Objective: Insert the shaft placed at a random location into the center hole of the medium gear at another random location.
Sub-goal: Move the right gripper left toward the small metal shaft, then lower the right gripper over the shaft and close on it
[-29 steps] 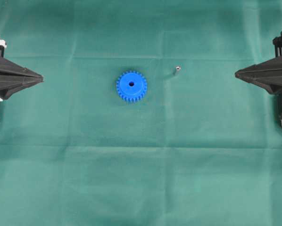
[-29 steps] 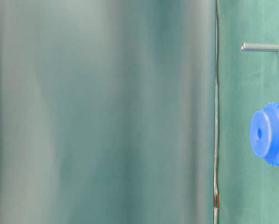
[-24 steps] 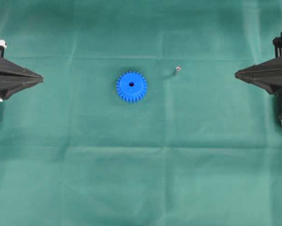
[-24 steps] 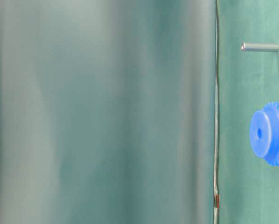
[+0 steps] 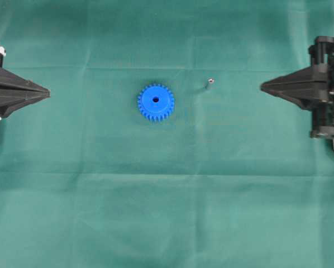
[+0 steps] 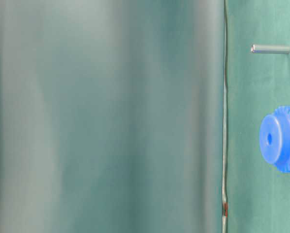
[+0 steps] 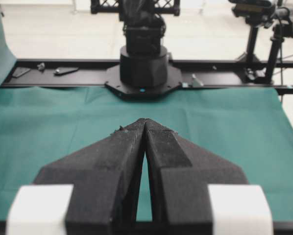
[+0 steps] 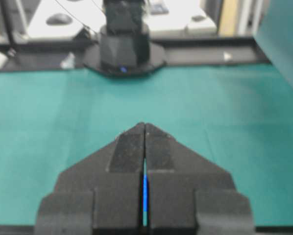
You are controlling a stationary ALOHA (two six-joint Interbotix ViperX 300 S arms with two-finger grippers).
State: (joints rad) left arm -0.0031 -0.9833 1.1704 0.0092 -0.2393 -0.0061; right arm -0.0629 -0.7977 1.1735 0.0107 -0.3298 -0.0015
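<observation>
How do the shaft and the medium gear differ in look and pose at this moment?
The medium gear is bright blue, toothed and wide; the shaft is a thin, plain silvery pin, much smaller. The gear lies flat with its center hole facing up; the shaft stands on end, to the gear's right in the overhead view. Both rest on the green cloth, untouched.

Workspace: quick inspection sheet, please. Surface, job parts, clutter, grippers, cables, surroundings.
Surface: green cloth, faint fold creases.
Job's things: bright blue toothed plastic gear lies flat, its dark center hole is empty; small silvery metal shaft stands upright, apart from the gear.
Clutter: nothing seen.
Grippers: left gripper shut, empty, at the left edge; right gripper shut, empty, nearer the shaft.
Cables: nothing clear.
Surroundings: black arm base and black frame rail beyond the cloth.
</observation>
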